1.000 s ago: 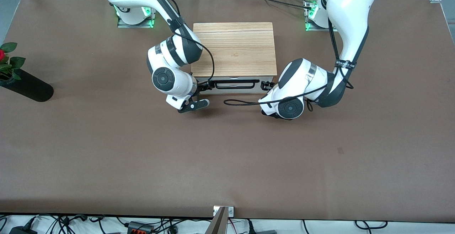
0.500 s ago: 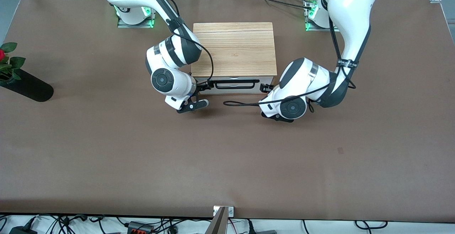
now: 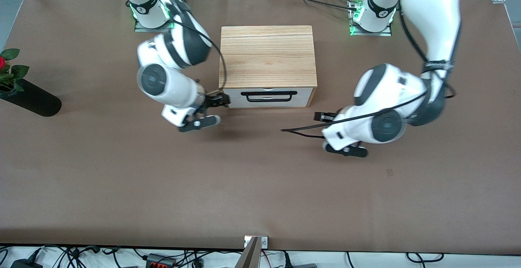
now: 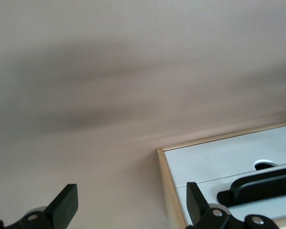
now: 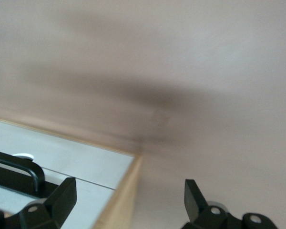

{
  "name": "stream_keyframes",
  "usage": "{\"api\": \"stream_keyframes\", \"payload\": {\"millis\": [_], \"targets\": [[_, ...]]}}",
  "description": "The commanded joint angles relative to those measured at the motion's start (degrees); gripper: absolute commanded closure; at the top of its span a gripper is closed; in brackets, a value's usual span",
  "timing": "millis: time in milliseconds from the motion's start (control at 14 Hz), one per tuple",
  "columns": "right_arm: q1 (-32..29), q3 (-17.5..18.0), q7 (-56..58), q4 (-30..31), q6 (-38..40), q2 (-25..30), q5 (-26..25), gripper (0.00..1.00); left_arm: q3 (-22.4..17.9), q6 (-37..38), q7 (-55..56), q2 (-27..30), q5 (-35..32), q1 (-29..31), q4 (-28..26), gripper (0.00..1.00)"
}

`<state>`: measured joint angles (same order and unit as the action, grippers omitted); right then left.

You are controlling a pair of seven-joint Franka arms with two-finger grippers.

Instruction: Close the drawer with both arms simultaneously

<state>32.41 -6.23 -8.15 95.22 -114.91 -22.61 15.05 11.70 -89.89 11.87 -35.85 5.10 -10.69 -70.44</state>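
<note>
White-fronted and flush with its casing, the drawer (image 3: 268, 96) sits shut in the light-wood box (image 3: 268, 55) in the middle of the brown tabletop (image 3: 260, 186), its black bar handle (image 3: 268, 94) facing the front camera. The right gripper (image 3: 220, 100) is at the box's front corner toward the right arm's end of the tabletop, just beside the casing edge and clear of the handle; in the right wrist view its fingers (image 5: 62, 195) stand wide apart with nothing between them. The left gripper (image 3: 324, 116) is off the box, over bare tabletop near the front corner at the left arm's end; its fingers (image 4: 66, 204) are likewise spread wide and empty. A black vase (image 3: 30, 97) with a red flower lies at the edge of the tabletop, at the right arm's end.
</note>
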Motion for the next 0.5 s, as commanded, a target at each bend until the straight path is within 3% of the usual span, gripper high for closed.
{"api": "stream_keyframes", "payload": {"millis": [0, 214, 429], "targets": [[-0.2, -3.2, 0.8, -1.7, 4.8, 4.7, -7.8, 0.0, 0.2, 0.4, -6.1, 3.9, 0.7, 4.4, -0.8, 0.0], [-1.3, -10.2, 1.4, -11.1, 14.5, 4.5, -12.8, 0.0, 0.3, 0.9, -5.5, 7.3, 0.6, 8.0, -0.8, 0.0], [-4.4, -14.9, 1.9, -16.5, 22.2, 4.4, -12.3, 0.0, -0.5, 2.8, -0.7, 10.4, -0.9, 8.1, -1.1, 0.0]]}}
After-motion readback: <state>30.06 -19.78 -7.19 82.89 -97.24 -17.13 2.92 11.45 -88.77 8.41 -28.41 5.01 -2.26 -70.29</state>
